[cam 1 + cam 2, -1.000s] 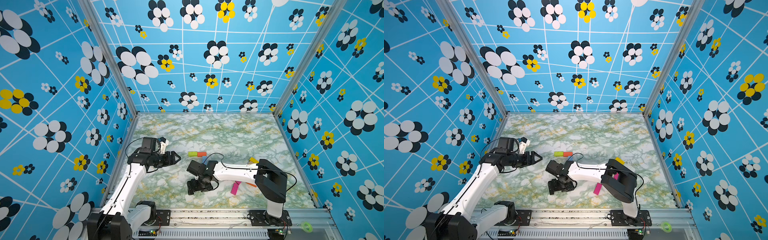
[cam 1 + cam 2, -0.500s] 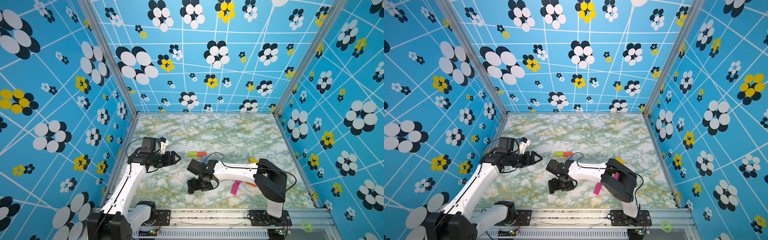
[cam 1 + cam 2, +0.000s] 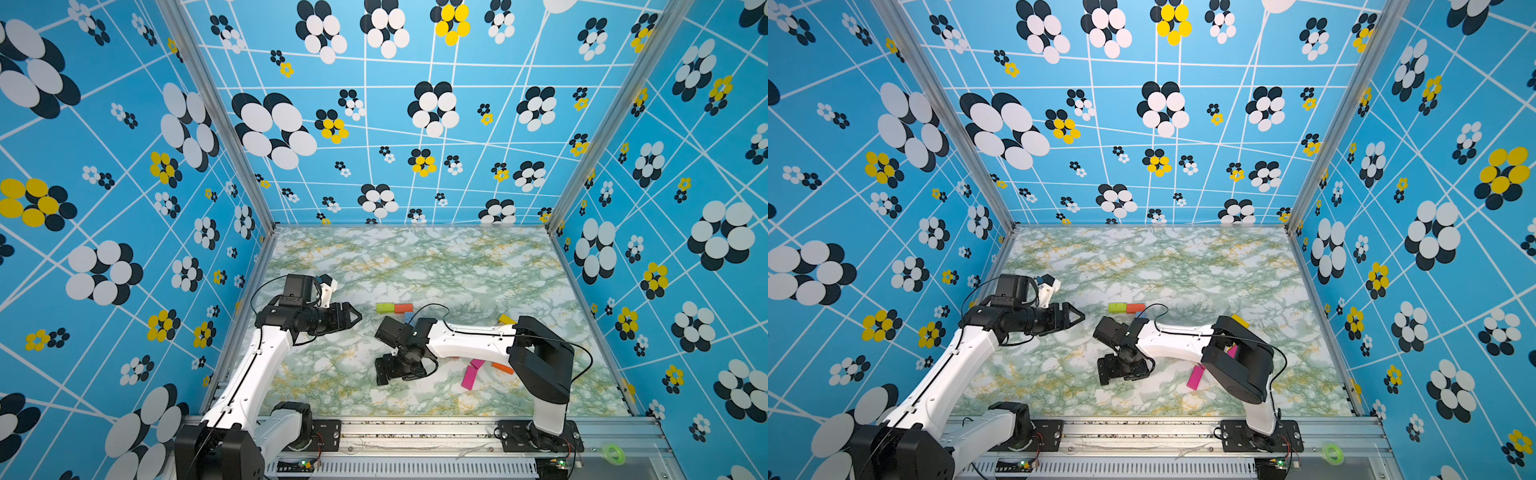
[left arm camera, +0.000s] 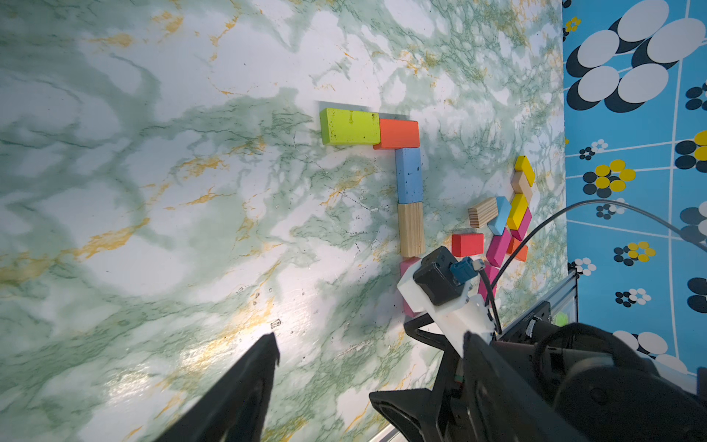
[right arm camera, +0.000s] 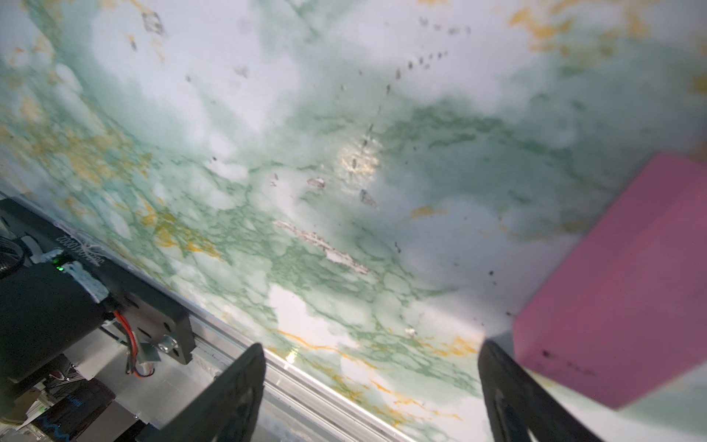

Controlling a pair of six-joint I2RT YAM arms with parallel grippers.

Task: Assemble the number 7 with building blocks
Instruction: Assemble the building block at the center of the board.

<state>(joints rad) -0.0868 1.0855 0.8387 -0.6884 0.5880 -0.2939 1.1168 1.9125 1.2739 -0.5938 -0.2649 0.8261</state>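
The number 7 lies on the marbled table. Its bar is a green block and an orange block. The stem runs through a light blue block, a striped wood block and a pink block half hidden under my right wrist. In both top views only the green and orange blocks show well. My right gripper hangs open just above the table, the pink block outside one finger. My left gripper is open and empty, left of the figure.
A heap of loose blocks lies near the right wall, with a magenta block, a yellow one and an orange one showing round the right arm. The aluminium front rail is close to my right gripper.
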